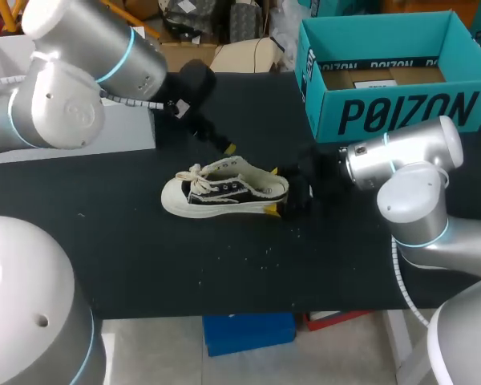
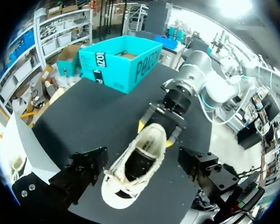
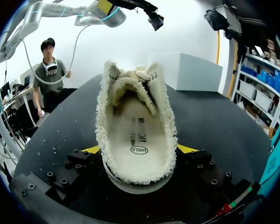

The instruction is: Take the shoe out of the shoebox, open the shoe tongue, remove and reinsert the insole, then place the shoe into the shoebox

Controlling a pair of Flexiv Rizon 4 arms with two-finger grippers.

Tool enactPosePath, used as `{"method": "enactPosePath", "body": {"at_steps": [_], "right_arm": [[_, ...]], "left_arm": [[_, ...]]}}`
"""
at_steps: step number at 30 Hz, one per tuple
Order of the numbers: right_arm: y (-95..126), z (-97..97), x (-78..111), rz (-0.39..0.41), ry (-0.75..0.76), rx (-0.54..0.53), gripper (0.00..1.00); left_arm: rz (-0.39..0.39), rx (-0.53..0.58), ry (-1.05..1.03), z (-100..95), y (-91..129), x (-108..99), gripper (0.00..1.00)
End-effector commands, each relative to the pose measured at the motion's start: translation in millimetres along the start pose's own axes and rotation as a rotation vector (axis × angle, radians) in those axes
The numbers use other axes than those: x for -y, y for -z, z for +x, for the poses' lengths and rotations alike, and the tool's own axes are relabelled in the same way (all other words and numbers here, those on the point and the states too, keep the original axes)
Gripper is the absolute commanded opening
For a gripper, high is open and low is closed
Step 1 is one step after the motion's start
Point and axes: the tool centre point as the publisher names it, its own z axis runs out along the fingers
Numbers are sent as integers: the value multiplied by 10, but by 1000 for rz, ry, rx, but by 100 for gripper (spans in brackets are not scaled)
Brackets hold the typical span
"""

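Observation:
A cream and black low sneaker (image 1: 223,191) lies on its sole on the black table (image 1: 144,257), toe pointing left. My right gripper (image 1: 272,192) is shut on the heel, one yellow tip on each side. In the right wrist view the shoe (image 3: 135,135) stands between the fingertips (image 3: 185,149), its mouth wide and the cream insole (image 3: 139,140) lying inside. My left gripper (image 1: 226,147) hangs open just above and behind the shoe, touching nothing. From the left wrist view the shoe (image 2: 136,170) lies below its spread fingers (image 2: 86,172). The teal shoebox (image 1: 385,112) stands open at the back right.
A white box (image 1: 72,144) sits at the back left, partly hidden by my left arm. Bare black table stretches in front of the shoe to the front edge. The shoebox (image 2: 116,65) holds brown cardboard pieces inside.

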Motion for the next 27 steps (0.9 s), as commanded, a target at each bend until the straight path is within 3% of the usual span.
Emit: {"method": "enactPosePath", "body": {"at_steps": [1, 15, 17, 23, 27], "right_arm": [[-25, -18, 4, 2, -1, 1, 0], [-25, -18, 4, 2, -1, 1, 0], [-25, -18, 4, 2, -1, 1, 0], [-25, -18, 4, 2, -1, 1, 0], [-25, -18, 4, 2, -1, 1, 0]], "left_arm": [[14, 126, 762, 35, -86, 83, 100], [14, 126, 762, 35, -86, 83, 100], [-41, 84, 779, 114, -72, 131, 100], [-230, 112, 733, 299, -87, 173, 100], [-358, 194, 712, 348, -139, 140, 100]]}}
